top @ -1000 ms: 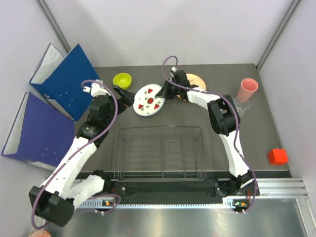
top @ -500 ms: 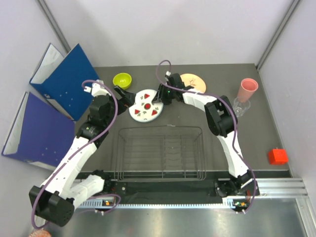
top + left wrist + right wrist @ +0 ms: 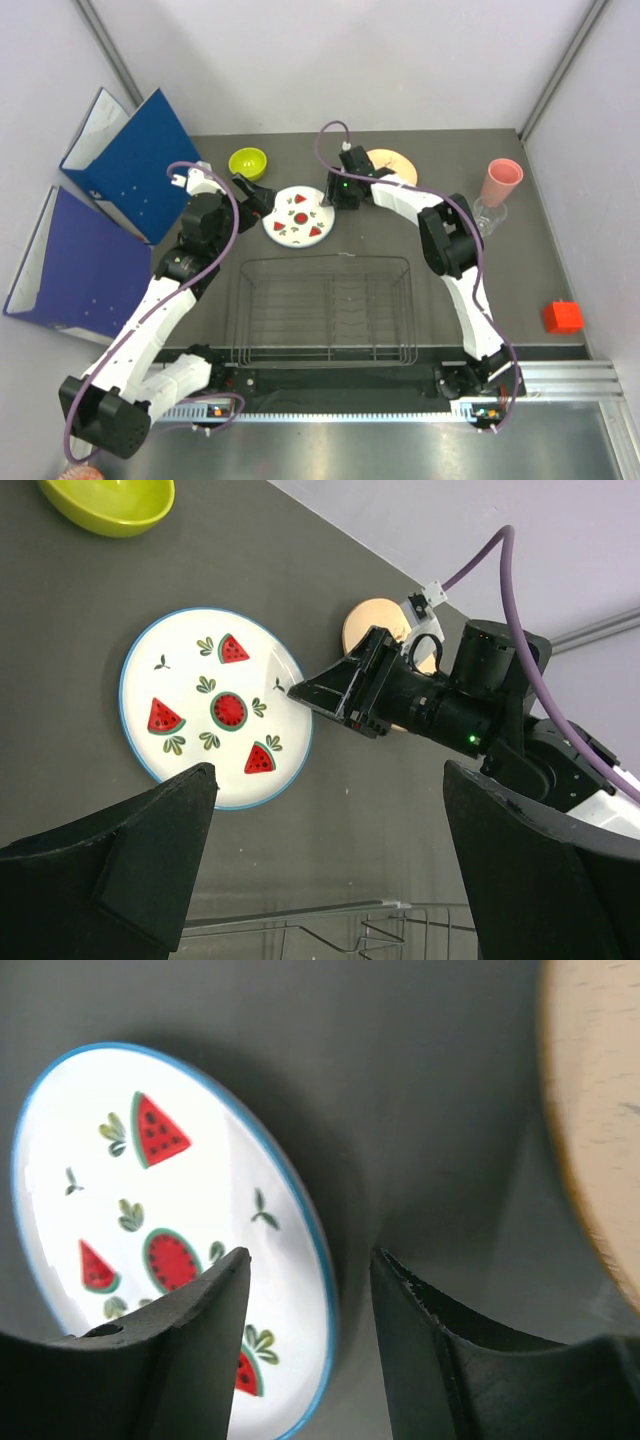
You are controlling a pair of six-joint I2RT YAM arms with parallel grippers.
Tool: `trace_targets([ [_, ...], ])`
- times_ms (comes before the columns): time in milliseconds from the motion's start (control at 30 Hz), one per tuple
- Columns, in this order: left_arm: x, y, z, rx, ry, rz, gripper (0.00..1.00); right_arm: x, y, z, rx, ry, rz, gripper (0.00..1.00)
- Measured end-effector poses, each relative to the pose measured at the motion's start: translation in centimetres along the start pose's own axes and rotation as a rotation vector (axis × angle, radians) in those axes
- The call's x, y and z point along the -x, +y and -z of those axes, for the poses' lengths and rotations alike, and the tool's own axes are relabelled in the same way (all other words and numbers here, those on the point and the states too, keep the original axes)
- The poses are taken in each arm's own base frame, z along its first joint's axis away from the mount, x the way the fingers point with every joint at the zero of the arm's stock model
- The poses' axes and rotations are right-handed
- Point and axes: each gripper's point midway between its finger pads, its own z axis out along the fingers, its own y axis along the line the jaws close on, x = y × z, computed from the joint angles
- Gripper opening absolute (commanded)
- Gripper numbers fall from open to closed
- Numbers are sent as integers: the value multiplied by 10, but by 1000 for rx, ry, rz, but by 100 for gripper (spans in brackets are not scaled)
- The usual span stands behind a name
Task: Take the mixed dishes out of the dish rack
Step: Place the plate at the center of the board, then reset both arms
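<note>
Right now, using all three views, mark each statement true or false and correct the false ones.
1. The rack holds no dishes. True.
2. The watermelon plate stands in the rack. False: it lies flat on the table beyond the rack.
3. The right gripper is shut on the plate. False: its jaws stand apart over the plate's rim.
4. The green bowl sits to the left of the plate. True.
5. The pink cup is beside the bowl. False: it is at the table's far right.
6. The left gripper is open. True.
</note>
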Motion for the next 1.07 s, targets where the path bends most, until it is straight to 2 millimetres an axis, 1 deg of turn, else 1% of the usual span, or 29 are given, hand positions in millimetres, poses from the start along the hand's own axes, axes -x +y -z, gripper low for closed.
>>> trace_targets([
  [133, -4, 1, -3, 4, 13, -1, 99, 5, -14, 5, -77, -21, 35, 51],
  [233, -7, 3, -5, 9, 26, -5, 99, 9, -17, 12, -96, -50, 54, 52],
  [300, -10, 5, -7, 15, 37, -15, 99, 7, -17, 27, -94, -66, 61, 52],
  [367, -14, 10, -7, 33, 51, -30, 99, 11, -12, 47, -81, -95, 69, 54],
  [433, -17, 16, -8, 61, 69, -50, 99, 25, 2, 78, -61, -158, 90, 56],
  [500, -17, 20, -9, 84, 80, -72, 99, 50, 32, 120, -13, -263, 131, 57],
  [533, -17, 21, -10, 94, 85, -84, 99, 67, 50, 150, 18, -345, 154, 59],
  [567, -16, 22, -10, 103, 87, -94, 99, 73, 66, 170, 45, -388, 173, 59],
  [600, -15, 21, -11, 108, 87, -103, 99, 81, 84, 198, 77, -455, 193, 59],
  [633, -14, 22, -11, 114, 91, -113, 99, 85, 101, 229, 114, -523, 212, 60],
  [700, -12, 22, -12, 124, 95, -126, 99, 86, 118, 276, 156, -619, 234, 61],
  [733, -13, 24, -12, 136, 100, -135, 99, 82, 123, 298, 173, -663, 243, 63],
  [800, -15, 28, -14, 153, 109, -149, 99, 69, 121, 326, 180, -729, 258, 66],
  [867, -19, 34, -14, 174, 127, -161, 99, 51, 108, 333, 150, -761, 271, 68],
  [933, -24, 39, -13, 192, 147, -172, 99, 22, 89, 324, 99, -745, 300, 69],
  [1033, -25, 42, -12, 197, 157, -189, 99, -22, 66, 301, 26, -684, 355, 70],
  [1067, -25, 42, -12, 197, 157, -190, 99, -32, 58, 294, 1, -666, 369, 71],
])
